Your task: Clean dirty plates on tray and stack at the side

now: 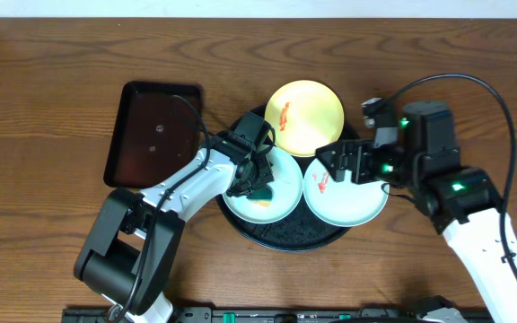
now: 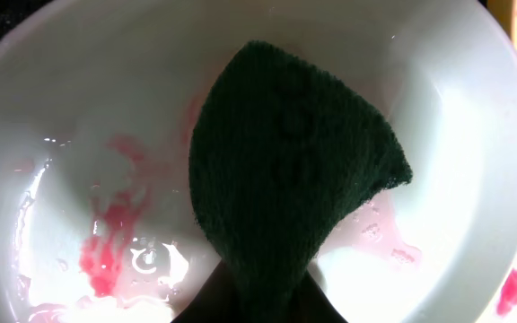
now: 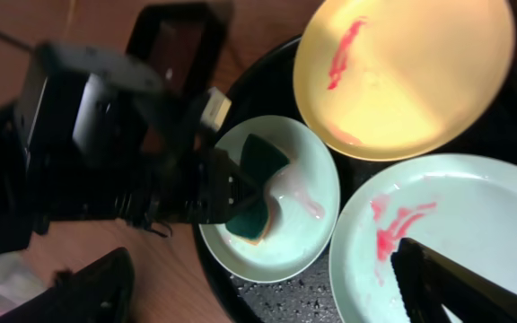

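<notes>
The brown wood-grain worktop (image 1: 43,108) carries two things directly. A large round black tray with a raised rim (image 1: 285,240) sits near the middle. A smaller rectangular dark brown tray (image 1: 151,130) lies flat near it on the left, slightly tilted against the worktop's edges.

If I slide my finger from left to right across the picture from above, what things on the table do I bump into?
Brown rectangular tray → first pale plate, with a sponge on it → yellow plate, farther back → second pale plate, smeared red.
</notes>
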